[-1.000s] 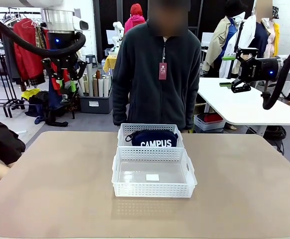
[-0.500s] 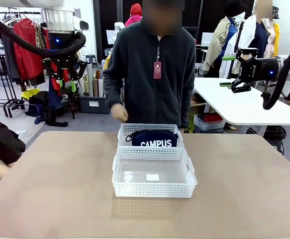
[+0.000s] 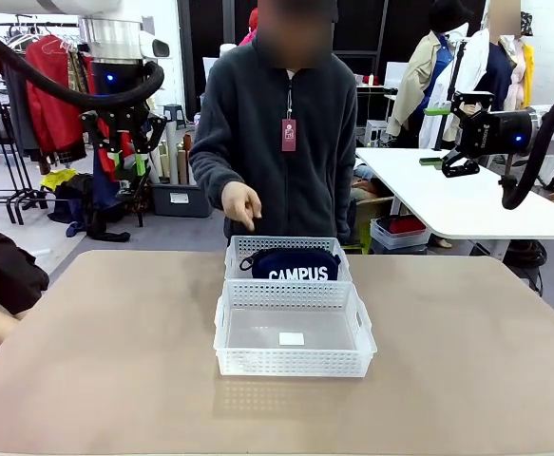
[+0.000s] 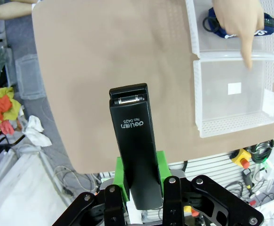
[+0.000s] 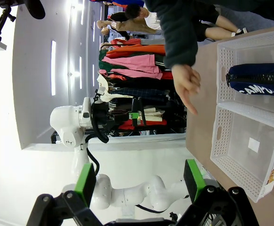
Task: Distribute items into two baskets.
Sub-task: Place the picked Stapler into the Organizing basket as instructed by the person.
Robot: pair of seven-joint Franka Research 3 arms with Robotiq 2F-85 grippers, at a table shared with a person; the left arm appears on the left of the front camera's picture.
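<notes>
Clamped on the black stapler [image 4: 136, 141], your left gripper [image 4: 139, 181] holds it by one end at the bottom centre of the left wrist view, high above the table [image 4: 118, 70]. Its long axis runs straight up the frame along the fingers, stapling end pointing away from the wrist, well short of the near basket [image 4: 235, 96] at the right edge. Risk: the grip takes only the tail, so a quick swing could tip or slip it. The person's hand [image 4: 240, 23] points a finger down over that basket at upper right; lowering now could strike it. The far basket [image 3: 286, 249] already carries the CAMPUS pouch [image 3: 296, 264]. Your right gripper [image 5: 139, 181] stands with fingers spread, holding nothing.
</notes>
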